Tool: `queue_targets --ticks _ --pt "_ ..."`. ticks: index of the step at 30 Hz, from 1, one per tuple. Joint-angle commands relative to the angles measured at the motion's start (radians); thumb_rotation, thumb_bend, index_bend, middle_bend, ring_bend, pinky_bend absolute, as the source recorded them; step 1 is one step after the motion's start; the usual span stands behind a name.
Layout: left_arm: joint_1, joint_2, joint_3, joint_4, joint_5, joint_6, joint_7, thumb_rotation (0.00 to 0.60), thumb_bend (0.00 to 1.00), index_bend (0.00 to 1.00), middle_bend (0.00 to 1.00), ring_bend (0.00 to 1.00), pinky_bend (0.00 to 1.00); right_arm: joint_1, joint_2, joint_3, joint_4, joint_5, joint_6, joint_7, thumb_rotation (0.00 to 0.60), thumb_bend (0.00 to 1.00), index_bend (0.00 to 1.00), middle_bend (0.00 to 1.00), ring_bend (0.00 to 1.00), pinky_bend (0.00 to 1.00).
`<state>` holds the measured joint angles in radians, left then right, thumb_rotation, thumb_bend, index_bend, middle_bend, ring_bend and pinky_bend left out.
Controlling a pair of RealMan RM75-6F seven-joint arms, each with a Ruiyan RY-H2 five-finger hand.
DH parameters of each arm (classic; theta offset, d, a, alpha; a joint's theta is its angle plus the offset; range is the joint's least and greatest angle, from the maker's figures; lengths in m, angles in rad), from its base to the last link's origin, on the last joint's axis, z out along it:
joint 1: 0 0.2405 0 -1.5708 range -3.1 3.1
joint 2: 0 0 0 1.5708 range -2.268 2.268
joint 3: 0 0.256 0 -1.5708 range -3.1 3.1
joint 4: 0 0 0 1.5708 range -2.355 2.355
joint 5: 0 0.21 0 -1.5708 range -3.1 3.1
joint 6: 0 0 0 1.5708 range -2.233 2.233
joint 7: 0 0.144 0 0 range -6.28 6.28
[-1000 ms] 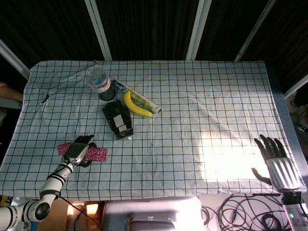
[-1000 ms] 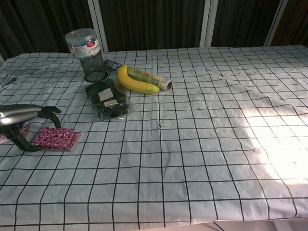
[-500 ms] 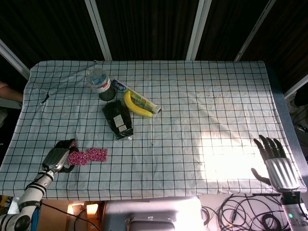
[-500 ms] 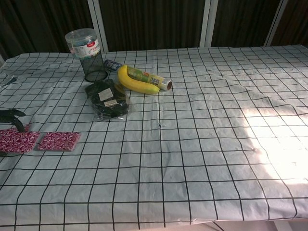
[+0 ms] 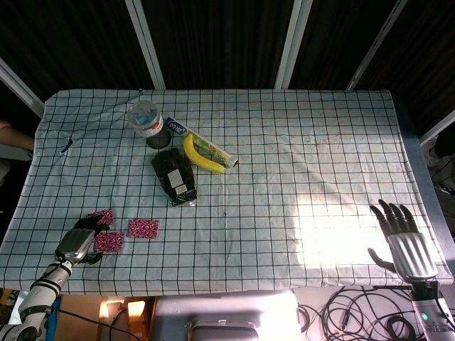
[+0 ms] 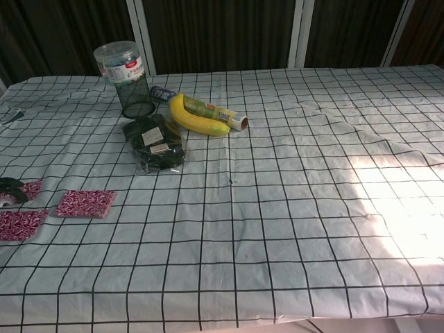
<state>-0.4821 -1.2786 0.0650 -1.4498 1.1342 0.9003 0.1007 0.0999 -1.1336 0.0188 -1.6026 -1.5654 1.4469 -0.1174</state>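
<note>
The left hand (image 5: pixel 77 243) sits at the near left corner of the table, its dark fingers open, with a pink patterned packet (image 5: pixel 108 241) lying between them and the thumb. Whether it touches that packet at the packet's left end cannot be told from either view. In the chest view only a sliver of this hand (image 6: pixel 10 190) shows at the left edge, with the packet (image 6: pixel 19 225) lying flat just near of it.

Just right of that packet lies a second pink packet (image 5: pixel 143 228), flat on the checked cloth (image 5: pixel 284 156) and apart from the hand. A third scrap of the same pink pattern (image 5: pixel 98 215) peeks out just beyond the fingers.

Farther off, towards the middle left, a black pouch (image 5: pixel 174 176) lies on the cloth. Beyond it a banana (image 5: pixel 201 159) rests against a rolled tube (image 5: pixel 202 145), and to their left a clear plastic jar (image 5: pixel 144 117) sits on a dark mesh cup (image 6: pixel 137 99).

The right hand (image 5: pixel 404 236) is well apart from all this, at the near right edge of the table. Its fingers are spread and straight, the thumb out to the side, and it holds nothing.
</note>
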Motion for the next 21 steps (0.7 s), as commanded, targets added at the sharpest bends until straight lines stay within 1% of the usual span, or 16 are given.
queue_targets --ticks 1,5,8,12,15,17,20,21 --pt "0.010 0.013 -0.002 -0.023 0.003 0.012 0.011 0.600 0.32 0.01 0.00 0.00 0.00 -0.002 0.002 -0.001 0.001 -0.002 0.004 0.004 0.600 0.20 0.00 0.00 0.00 0.00" --pt "0.026 0.041 -0.005 -0.066 0.006 0.043 0.031 0.600 0.32 0.00 0.00 0.00 0.00 -0.005 0.004 -0.002 0.002 -0.005 0.010 0.010 0.600 0.20 0.00 0.00 0.00 0.00" --pt "0.059 0.078 -0.001 -0.117 0.052 0.110 0.016 0.600 0.32 0.00 0.00 0.00 0.00 -0.007 0.005 -0.003 0.003 -0.006 0.013 0.012 0.600 0.20 0.00 0.00 0.00 0.00" --pt "0.147 0.121 0.026 -0.166 0.179 0.286 -0.027 0.600 0.32 0.00 0.00 0.00 0.00 -0.010 0.004 -0.003 0.005 -0.006 0.018 0.010 0.600 0.20 0.00 0.00 0.00 0.00" --pt "0.242 0.110 0.057 -0.129 0.300 0.458 -0.094 0.600 0.32 0.00 0.00 0.00 0.00 -0.013 0.003 -0.004 0.005 -0.010 0.026 0.008 0.600 0.20 0.00 0.00 0.00 0.00" --pt "0.281 0.115 0.072 -0.119 0.333 0.518 -0.065 0.600 0.32 0.00 0.00 0.00 0.00 -0.016 0.000 -0.003 0.006 -0.012 0.034 0.003 0.600 0.20 0.00 0.00 0.00 0.00" --pt "0.315 0.106 0.064 -0.112 0.380 0.601 -0.071 0.600 0.32 0.00 0.00 0.00 0.00 -0.018 -0.003 -0.004 0.005 -0.014 0.036 0.001 0.600 0.20 0.00 0.00 0.00 0.00" --pt "0.322 0.103 0.063 -0.106 0.391 0.614 -0.070 0.600 0.32 0.00 0.00 0.00 0.00 -0.018 -0.004 -0.004 0.006 -0.015 0.036 -0.001 0.600 0.20 0.00 0.00 0.00 0.00"
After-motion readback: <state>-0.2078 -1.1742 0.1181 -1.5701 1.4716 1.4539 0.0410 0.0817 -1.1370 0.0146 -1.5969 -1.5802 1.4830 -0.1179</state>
